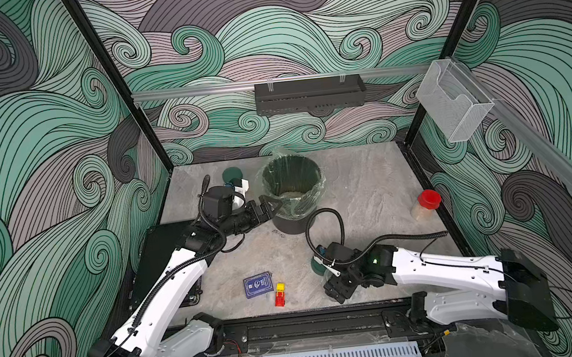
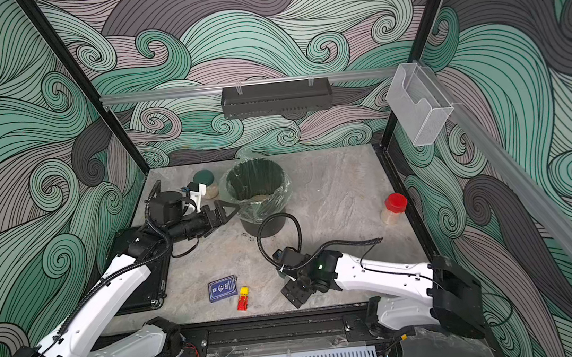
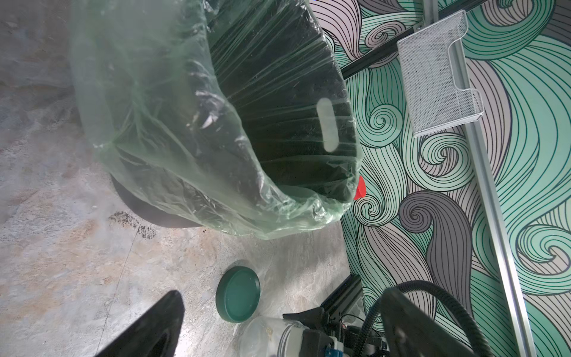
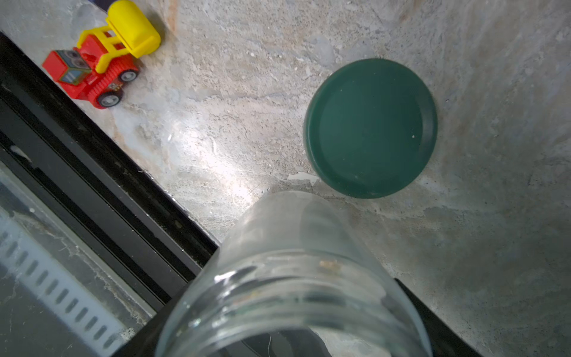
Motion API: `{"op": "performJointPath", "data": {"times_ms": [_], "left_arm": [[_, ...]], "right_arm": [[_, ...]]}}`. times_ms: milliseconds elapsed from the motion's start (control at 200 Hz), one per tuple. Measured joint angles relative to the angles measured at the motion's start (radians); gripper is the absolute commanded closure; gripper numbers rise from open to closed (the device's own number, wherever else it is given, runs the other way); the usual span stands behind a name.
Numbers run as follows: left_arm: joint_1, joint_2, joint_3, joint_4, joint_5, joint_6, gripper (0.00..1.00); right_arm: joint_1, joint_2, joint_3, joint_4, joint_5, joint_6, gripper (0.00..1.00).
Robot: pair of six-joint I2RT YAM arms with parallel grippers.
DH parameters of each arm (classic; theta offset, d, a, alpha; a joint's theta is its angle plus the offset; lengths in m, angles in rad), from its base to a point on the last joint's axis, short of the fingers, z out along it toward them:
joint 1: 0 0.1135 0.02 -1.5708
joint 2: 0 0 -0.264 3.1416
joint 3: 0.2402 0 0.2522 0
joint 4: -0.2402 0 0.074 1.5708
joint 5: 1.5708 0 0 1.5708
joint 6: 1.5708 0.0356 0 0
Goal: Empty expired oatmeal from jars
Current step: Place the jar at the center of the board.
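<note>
A pale heap of oatmeal lies at the bottom of the lined black bin, which stands toward the back of the marbled tabletop. Take the bin as the dial centre, with twelve toward the back wall.

- **Green-lidded jar**: stands capped at ten o'clock, with tan flakes inside.
- **Red-lidded jar**: stands capped at four o'clock, near the table's edge, also with flakes in the bottom.
- **Uncapped jar**: sits at five o'clock, lidless and clear apart from a few flecks. It is clamped between the fingers of the right gripper.
- **Loose green lid**: lies flat on the table just beside the uncapped jar.
- **Left gripper**: hangs at eight o'clock, with its jaws spread wide and nothing between them. Its tips are just beside the bin's liner.
- **Blue card box**: lies at seven o'clock.
- **Red-and-yellow toy roller**: lies at six o'clock, close to the card box and near the front rail.
</note>
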Motion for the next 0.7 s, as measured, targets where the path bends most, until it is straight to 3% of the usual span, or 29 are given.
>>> {"op": "performJointPath", "data": {"times_ms": [185,230,505,700], "left_arm": [[0.000,-0.003,-0.003,0.003,0.000,0.000,0.01],[0.000,-0.004,-0.005,0.003,0.000,0.000,0.01],[0.000,-0.004,-0.011,0.006,0.002,0.000,0.01],[0.000,-0.004,-0.011,0.011,0.024,0.000,0.01]], "right_arm": [[0.000,-0.021,0.000,0.010,0.007,0.000,0.06],[0.000,-0.030,0.000,0.016,0.008,0.000,0.01],[0.000,-0.091,0.003,0.013,0.024,0.000,0.01],[-0.008,-0.206,0.092,-0.064,0.114,0.000,0.08]]}}
